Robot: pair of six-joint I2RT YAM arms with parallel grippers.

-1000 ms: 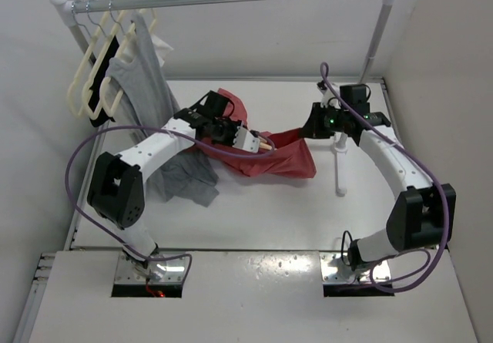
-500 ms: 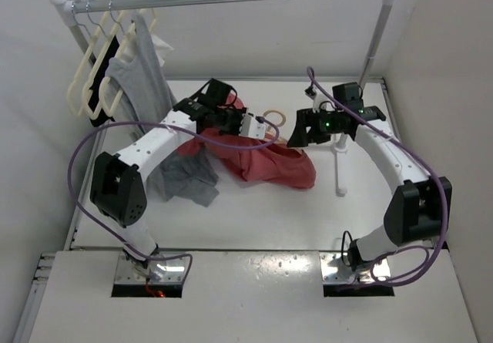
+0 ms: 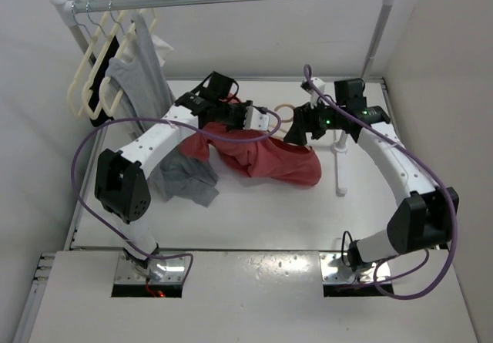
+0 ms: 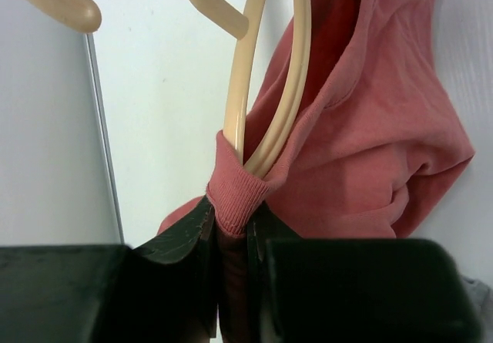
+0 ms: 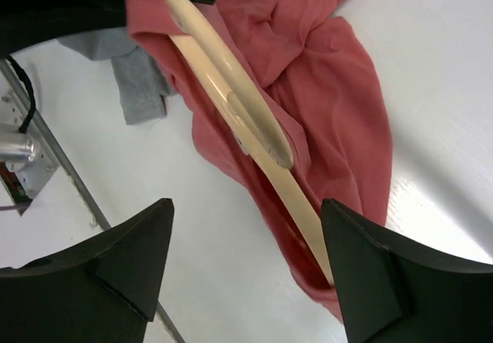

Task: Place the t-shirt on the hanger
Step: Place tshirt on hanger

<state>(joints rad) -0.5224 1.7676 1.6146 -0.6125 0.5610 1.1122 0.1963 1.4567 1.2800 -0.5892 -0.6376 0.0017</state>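
**L gripper (image 4: pixel 231 231) clamped on collar of coral-red cotton t-shirt (image 3: pixel 281 164); R gripper (image 5: pixel 246 203) open**

Thin tan-orange plastic hanger (image 5: pixel 246 112): both arms go into the collar ribbing, right at the L fingertips, and the hook pokes out toward R gripper. Rest of t-shirt is bunched on the white table (image 3: pixel 254 212) betw. the two arms, w/ a crumpled grey garment (image 3: pixel 185 181) just to its left. R jaws are spread wide near the hook, nothing held.

**Operator:** Lighting condition?

**Technician:** Bright, even, from overhead. Shadows on the table (image 3: pixel 254 220) are soft and faint.

**Operator:** Picture faults?

**Technician:** Glare on the table at the right wrist view's right side. A thin highlight runs along the hanger (image 5: pixel 227 81). Black near-lens parts in both wrist views show slight blur and little detail.
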